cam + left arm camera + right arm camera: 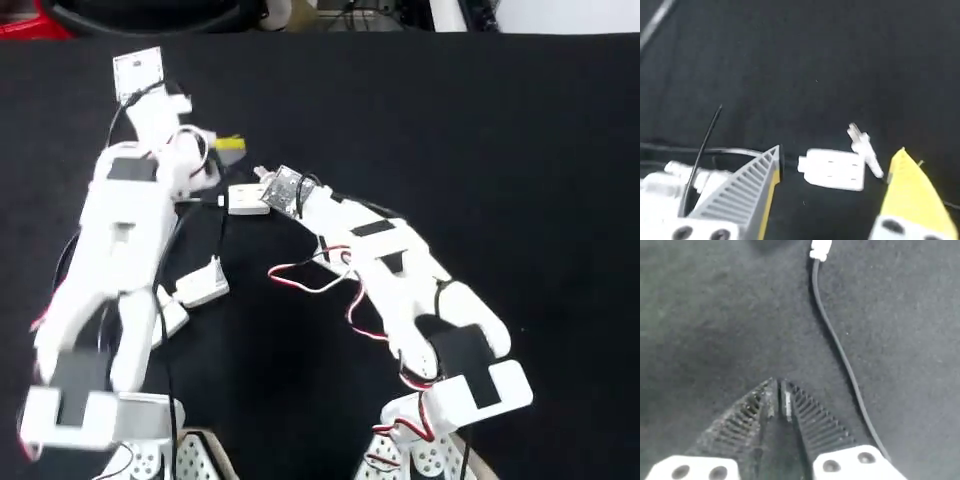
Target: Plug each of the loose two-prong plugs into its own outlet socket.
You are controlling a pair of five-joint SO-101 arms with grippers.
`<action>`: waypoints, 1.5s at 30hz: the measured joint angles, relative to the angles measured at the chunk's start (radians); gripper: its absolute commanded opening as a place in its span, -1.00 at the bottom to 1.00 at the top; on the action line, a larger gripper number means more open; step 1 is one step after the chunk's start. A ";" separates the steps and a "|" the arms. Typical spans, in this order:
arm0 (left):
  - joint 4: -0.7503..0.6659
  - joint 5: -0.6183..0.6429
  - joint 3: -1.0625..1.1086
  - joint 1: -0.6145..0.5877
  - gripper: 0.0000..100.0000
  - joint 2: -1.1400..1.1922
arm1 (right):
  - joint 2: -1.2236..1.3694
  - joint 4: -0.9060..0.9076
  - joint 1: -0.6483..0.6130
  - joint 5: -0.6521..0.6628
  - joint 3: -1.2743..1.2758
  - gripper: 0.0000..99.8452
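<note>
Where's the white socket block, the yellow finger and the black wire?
white socket block (832,171), left wrist view, middle of its top face.
yellow finger (910,192), left wrist view, flat side of the finger.
black wire (840,352), right wrist view, halfway along it.

**Plastic over matt black cloth**

My left gripper (839,150) pairs ribbed, matt grey plastic with smooth yellow plastic. Between its fingers lies an outlet socket (832,172) of smooth white plastic with a faint gloss. The table (790,60) beneath is covered in black, matt, felt-like cloth. My right gripper (779,385) is dark ribbed plastic, and just beside it runs a smooth black cable (837,347).
</note>
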 measured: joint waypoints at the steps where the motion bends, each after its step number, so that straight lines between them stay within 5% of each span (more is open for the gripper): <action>1: -0.003 -0.002 -0.040 0.000 -0.32 0.066 | 0.000 0.000 0.006 0.000 0.000 -0.98; 10: 0.132 -0.080 -0.422 -0.051 -0.32 0.554 | -0.023 0.005 0.014 0.000 0.008 -0.98; 20: 0.456 -0.084 -0.822 -0.066 -0.49 0.839 | -0.071 0.077 0.078 -0.046 -0.003 -0.98; 36: 0.829 -0.198 -1.045 -0.068 -0.51 0.908 | -0.187 0.325 0.095 0.000 -0.150 -0.95; 41: 0.848 -0.199 -1.086 -0.107 -0.50 0.910 | -0.107 0.224 0.009 -0.054 -0.209 -0.69; 45: 0.901 -0.199 -1.165 -0.161 -0.50 0.910 | 0.025 0.081 -0.060 -0.124 -0.236 -0.68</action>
